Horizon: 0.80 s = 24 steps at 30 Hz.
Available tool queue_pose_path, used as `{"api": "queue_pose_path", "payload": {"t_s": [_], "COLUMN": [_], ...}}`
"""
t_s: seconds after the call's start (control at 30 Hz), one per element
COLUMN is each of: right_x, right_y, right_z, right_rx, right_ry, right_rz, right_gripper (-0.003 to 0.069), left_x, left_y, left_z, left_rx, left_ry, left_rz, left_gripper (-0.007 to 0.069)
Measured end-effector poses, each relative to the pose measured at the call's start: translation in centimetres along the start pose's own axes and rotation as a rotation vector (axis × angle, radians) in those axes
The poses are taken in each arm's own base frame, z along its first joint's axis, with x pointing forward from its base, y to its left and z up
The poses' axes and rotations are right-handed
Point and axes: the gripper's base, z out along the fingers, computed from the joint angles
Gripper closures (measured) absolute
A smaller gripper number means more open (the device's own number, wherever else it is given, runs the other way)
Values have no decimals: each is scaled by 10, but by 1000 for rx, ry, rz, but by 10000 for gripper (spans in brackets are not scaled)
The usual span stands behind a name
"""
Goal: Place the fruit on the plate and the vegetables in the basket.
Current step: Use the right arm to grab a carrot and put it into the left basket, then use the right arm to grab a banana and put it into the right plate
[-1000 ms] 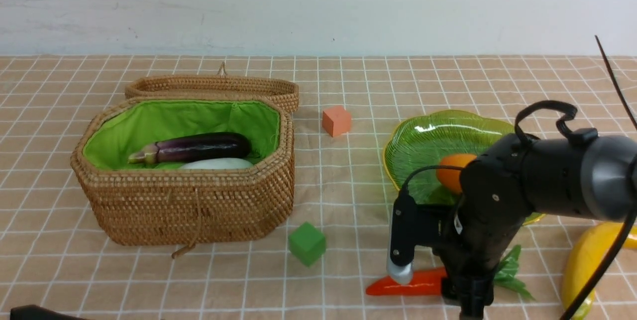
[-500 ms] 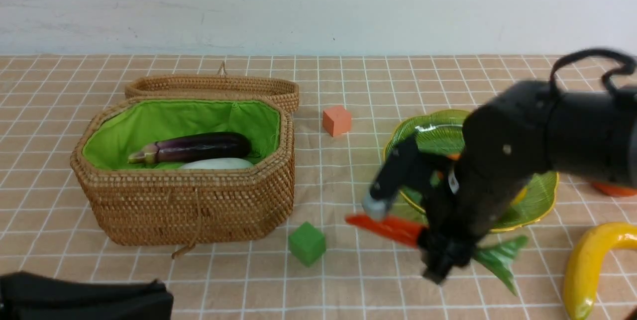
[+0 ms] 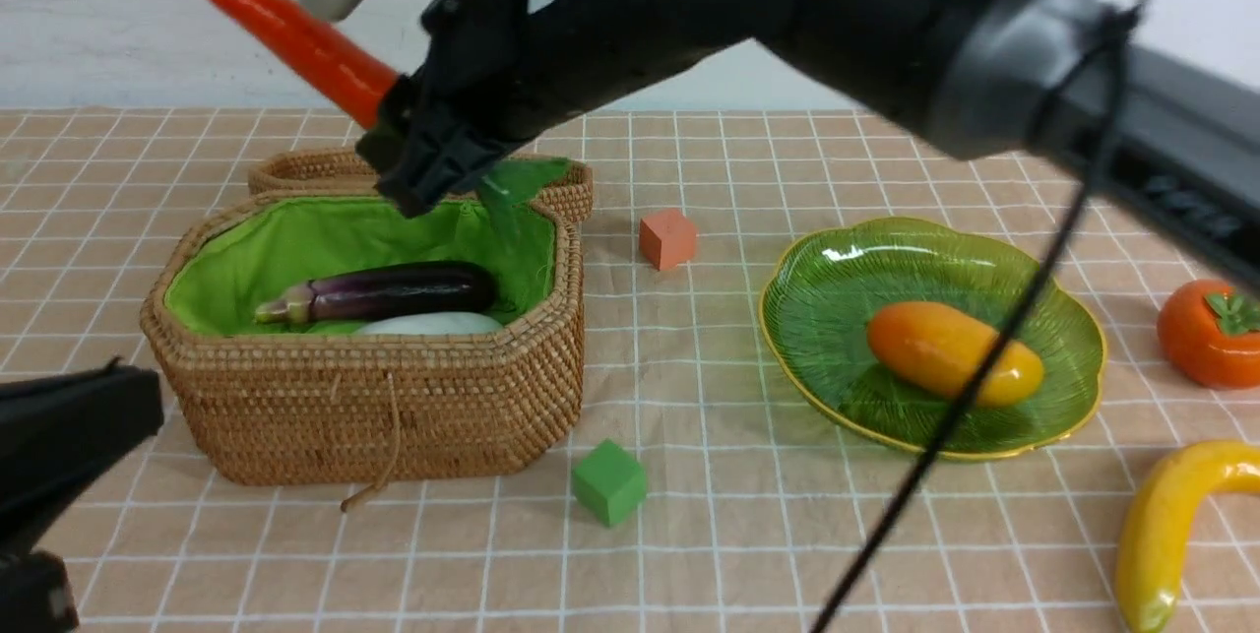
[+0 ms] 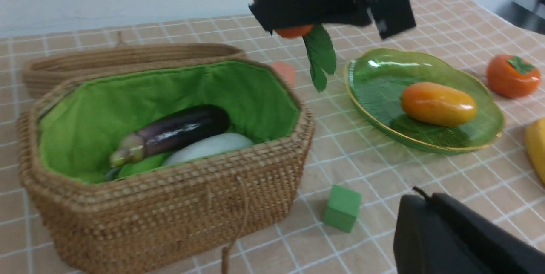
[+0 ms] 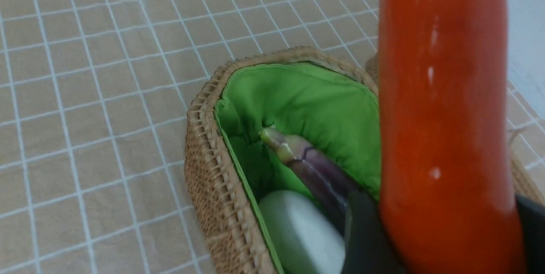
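My right gripper (image 3: 409,156) is shut on the orange-red carrot (image 3: 295,37) near its green leaves and holds it tilted, high above the open wicker basket (image 3: 374,416). The right wrist view shows the carrot (image 5: 443,137) between the jaws, over the basket's green lining. In the basket lie the purple eggplant (image 3: 394,290) and the white radish (image 3: 428,324). I cannot make out the gourd. The mango (image 3: 953,353) lies on the green plate (image 3: 837,288). The persimmon (image 3: 1211,333) and the banana (image 3: 1171,515) lie on the cloth at the right. My left gripper (image 3: 69,436) is shut and empty, high at the front left.
An orange cube (image 3: 667,237) sits between the basket and the plate. A green cube (image 3: 608,481) sits in front of the basket's right corner. The basket's lid (image 3: 295,168) lies behind it. My right arm spans the scene above the plate.
My right gripper lifted the carrot off the cloth in front of the plate and carried it up and left to above the basket. My left gripper shifted at the lower left.
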Motion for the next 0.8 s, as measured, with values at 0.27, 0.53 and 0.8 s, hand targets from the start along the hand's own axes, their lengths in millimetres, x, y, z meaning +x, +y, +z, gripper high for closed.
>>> {"api": "queue_pose_path", "payload": {"t_s": [0.27, 0.53, 0.8], "right_x": [24, -3, -7], "right_y": [-2, 1, -23], "right_z": [47, -27, -134], "right_rx": [-26, -44, 225], "right_ry": [63, 199, 387], "right_rz": [-45, 9, 217], "right_gripper": [105, 39, 501], "left_x": [-1, -6, -13], "left_y": [5, 0, -15], "left_z": [0, 0, 1], "left_rx": [-53, 3, 152], "left_ry": [-17, -68, -137], "left_rz": [-41, 6, -20], "left_gripper": [638, 638, 638]}}
